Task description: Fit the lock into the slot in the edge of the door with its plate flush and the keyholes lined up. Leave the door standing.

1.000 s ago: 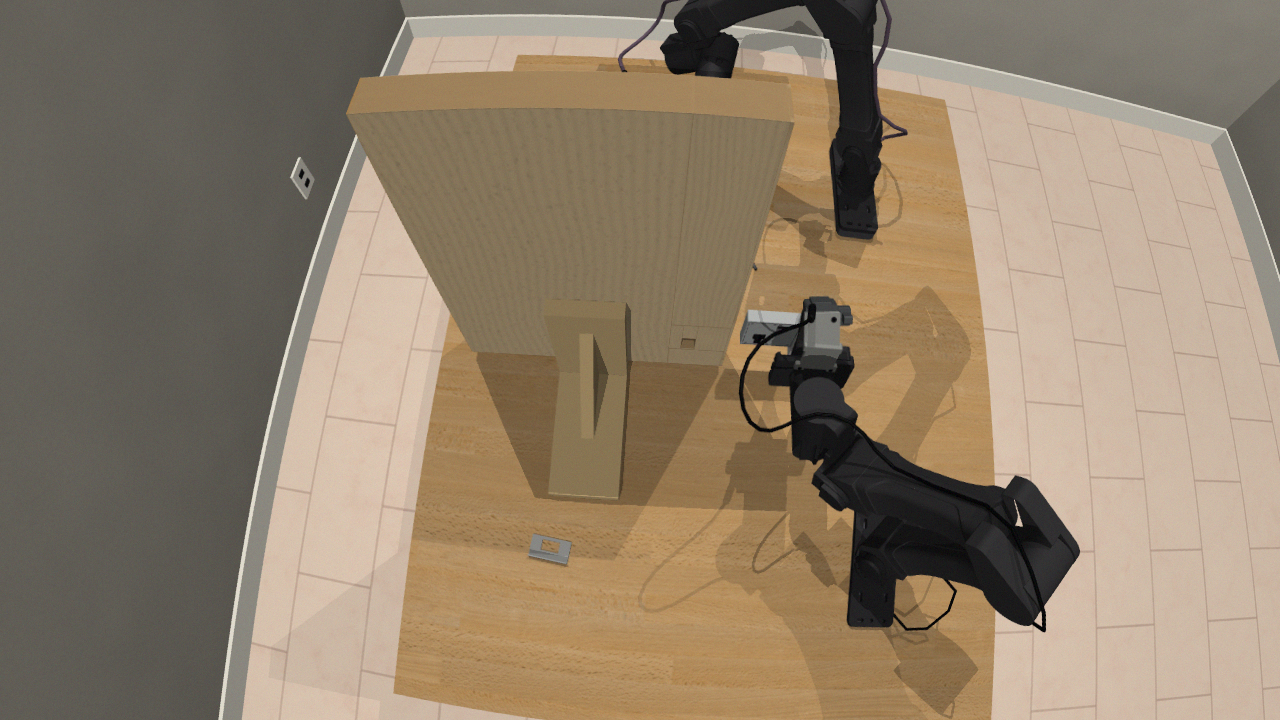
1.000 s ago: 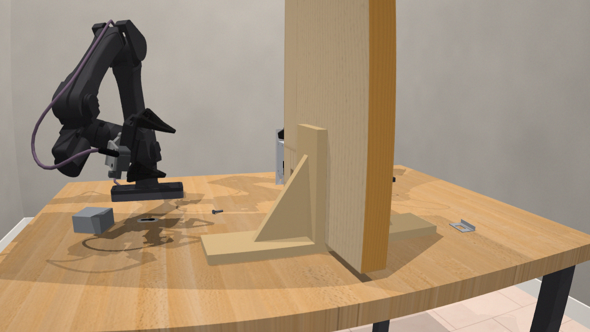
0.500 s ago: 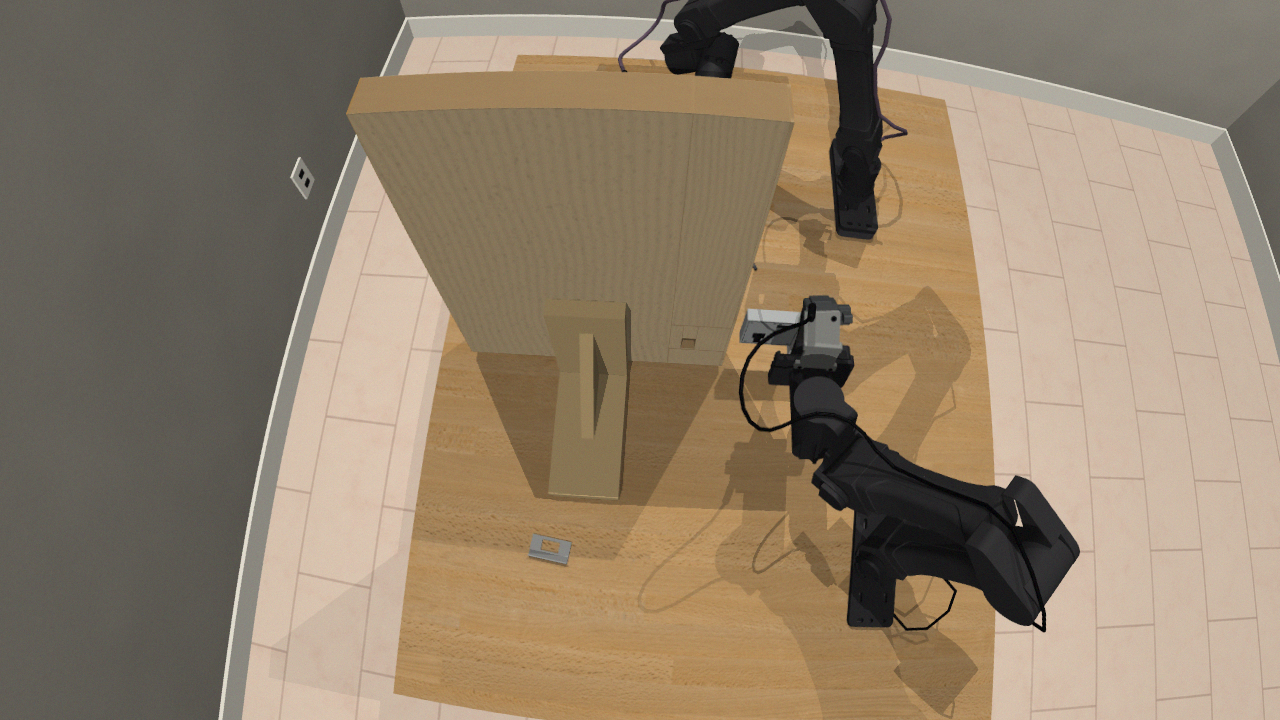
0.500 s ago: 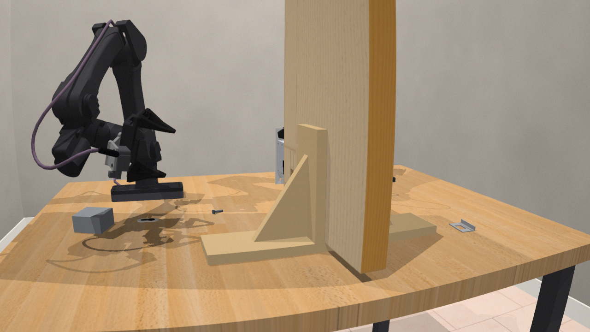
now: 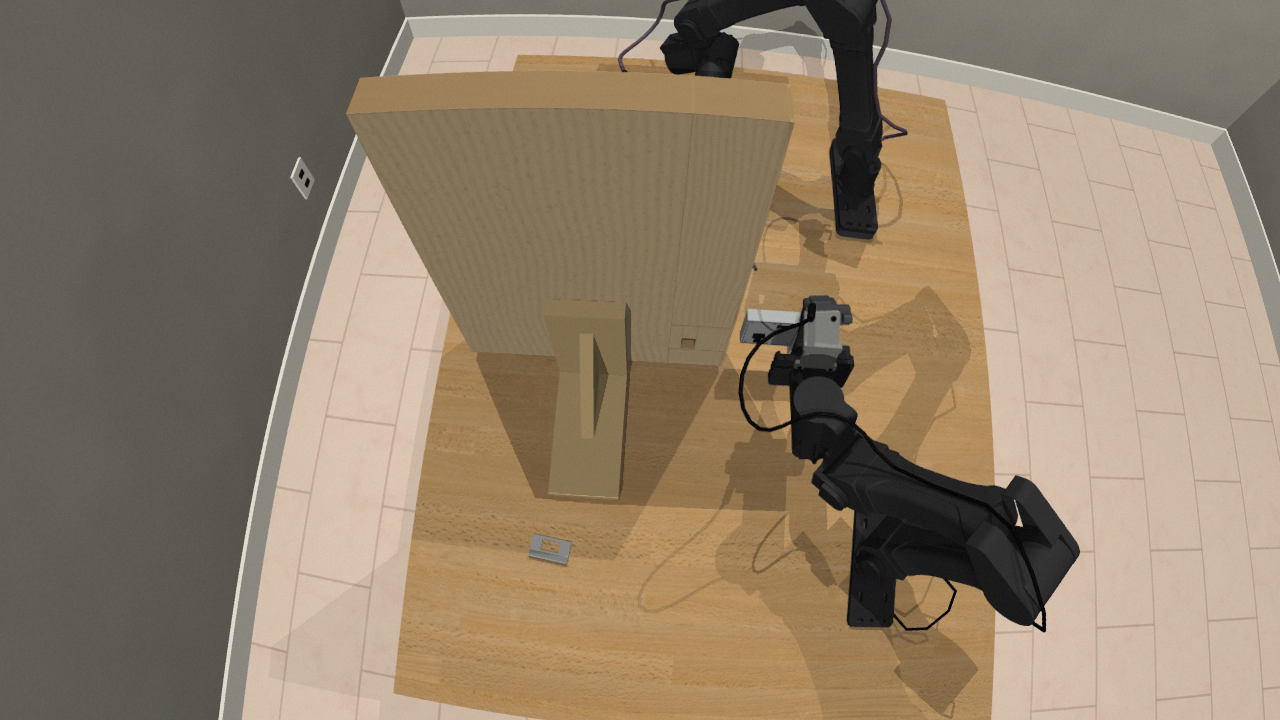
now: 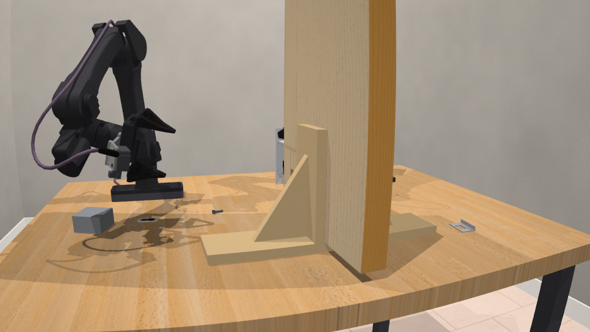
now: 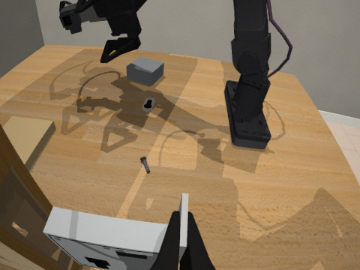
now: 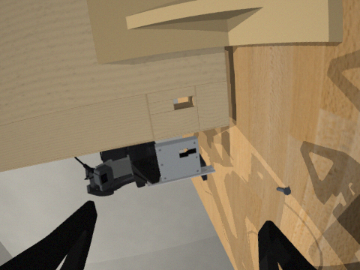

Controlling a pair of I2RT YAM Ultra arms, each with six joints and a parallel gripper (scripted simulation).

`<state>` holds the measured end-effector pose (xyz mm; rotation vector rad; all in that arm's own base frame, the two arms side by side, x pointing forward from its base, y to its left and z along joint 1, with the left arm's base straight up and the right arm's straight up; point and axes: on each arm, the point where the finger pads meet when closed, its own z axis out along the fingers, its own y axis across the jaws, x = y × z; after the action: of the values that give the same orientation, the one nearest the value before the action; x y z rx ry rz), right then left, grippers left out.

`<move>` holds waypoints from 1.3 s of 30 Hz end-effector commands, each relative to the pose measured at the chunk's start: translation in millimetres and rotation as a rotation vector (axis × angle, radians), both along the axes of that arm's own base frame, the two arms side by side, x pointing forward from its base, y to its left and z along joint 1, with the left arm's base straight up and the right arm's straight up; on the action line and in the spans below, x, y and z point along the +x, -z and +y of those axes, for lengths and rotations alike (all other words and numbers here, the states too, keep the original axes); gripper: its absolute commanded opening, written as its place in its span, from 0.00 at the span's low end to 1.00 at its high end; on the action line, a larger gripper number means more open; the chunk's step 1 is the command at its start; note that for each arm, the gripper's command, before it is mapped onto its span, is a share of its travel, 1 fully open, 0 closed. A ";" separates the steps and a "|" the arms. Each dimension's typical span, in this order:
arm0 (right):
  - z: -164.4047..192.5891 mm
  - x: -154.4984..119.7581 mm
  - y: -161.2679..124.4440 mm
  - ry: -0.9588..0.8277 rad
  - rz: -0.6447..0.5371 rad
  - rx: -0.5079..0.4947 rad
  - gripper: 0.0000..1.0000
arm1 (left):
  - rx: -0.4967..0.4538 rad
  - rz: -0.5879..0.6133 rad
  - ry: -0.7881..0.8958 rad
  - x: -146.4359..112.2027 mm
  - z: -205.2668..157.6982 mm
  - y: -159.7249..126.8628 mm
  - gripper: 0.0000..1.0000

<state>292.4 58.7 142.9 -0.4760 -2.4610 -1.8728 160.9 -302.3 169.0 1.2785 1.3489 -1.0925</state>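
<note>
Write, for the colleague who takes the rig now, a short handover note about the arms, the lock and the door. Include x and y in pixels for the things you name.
Left gripper [image 5: 793, 333] [image 6: 281, 133] [image 7: 183, 217] [image 8: 145, 174]: shut on the lock [image 5: 762, 317] [image 6: 280, 158] [image 7: 109, 229] [image 8: 174, 165] by its plate.
Right gripper [image 6: 170, 152] [image 7: 88, 34] [image 8: 180, 212]: open, holding nothing.
Lock: held off the table, beside the door edge, outside the slot [image 7: 22, 210].
Done: lock grasped; door [image 5: 554, 223] [image 6: 330, 82] [image 7: 15, 184] [image 8: 56, 94] standing.
Left: insert lock, seat plate flush, line up keyholes, release, keep door upright.

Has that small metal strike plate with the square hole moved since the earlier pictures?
No. The strike plate lies in the same spot beside the wooden door support.
</note>
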 end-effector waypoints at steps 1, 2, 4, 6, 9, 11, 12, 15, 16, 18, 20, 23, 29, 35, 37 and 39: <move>-2.1 8.6 -9.1 0.007 -0.043 0.003 1.00 | -0.095 -0.117 0.024 -1.5 -6.3 -40.6 0.00; -2.1 8.6 -9.1 0.007 -0.043 0.003 1.00 | -0.093 -0.116 0.025 -1.9 -6.3 -40.0 0.00; -2.1 8.6 -9.1 0.007 -0.043 0.003 1.00 | -0.091 -0.114 0.024 -1.7 -5.9 -39.0 0.00; -2.1 8.6 -9.1 0.007 -0.043 0.003 1.00 | -0.094 -0.118 0.024 -0.7 -6.5 -40.7 0.00; -2.1 8.6 -9.1 0.007 -0.043 0.003 1.00 | -0.091 -0.115 0.023 -1.3 -5.7 -38.9 0.00; -2.1 8.6 -9.1 0.007 -0.043 0.003 1.00 | -0.091 -0.115 0.023 -1.4 -5.6 -38.6 0.00; -2.1 8.6 -9.1 0.007 -0.043 0.003 1.00 | -0.093 -0.118 0.023 -1.0 -6.0 -39.7 0.00; -2.1 8.6 -9.1 0.007 -0.043 0.003 1.00 | -0.104 -0.131 0.017 3.7 -6.7 -46.7 0.00; -2.1 8.6 -9.1 0.007 -0.043 0.003 1.00 | -0.104 -0.133 0.016 4.8 -6.8 -47.3 0.00; -2.1 8.6 -9.1 0.007 -0.043 0.003 1.00 | -0.098 -0.126 0.016 8.1 -8.0 -45.1 0.00; -2.1 8.6 -9.1 0.007 -0.043 0.003 1.00 | -0.096 -0.124 0.016 10.6 -8.1 -44.3 0.00; -2.1 8.6 -9.1 0.007 -0.043 0.003 1.00 | -0.090 -0.116 0.023 8.7 -6.4 -39.2 0.00; -2.1 8.6 -9.1 0.007 -0.043 0.003 1.00 | -0.098 -0.126 0.021 14.8 -6.9 -44.0 0.00; -2.1 8.6 -9.1 0.007 -0.043 0.003 1.00 | -0.090 -0.117 0.021 20.8 -6.0 -38.3 0.00; -2.1 8.6 -9.1 0.007 -0.043 0.003 1.00 | -0.089 -0.117 0.022 22.3 -5.8 -37.3 0.00; -2.1 8.6 -9.1 0.007 -0.043 0.003 1.00 | -0.094 -0.123 0.024 23.7 -6.2 -38.9 0.00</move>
<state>292.4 58.7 142.9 -0.4760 -2.4610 -1.8728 173.7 -300.3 164.8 1.2801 1.3715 -1.0967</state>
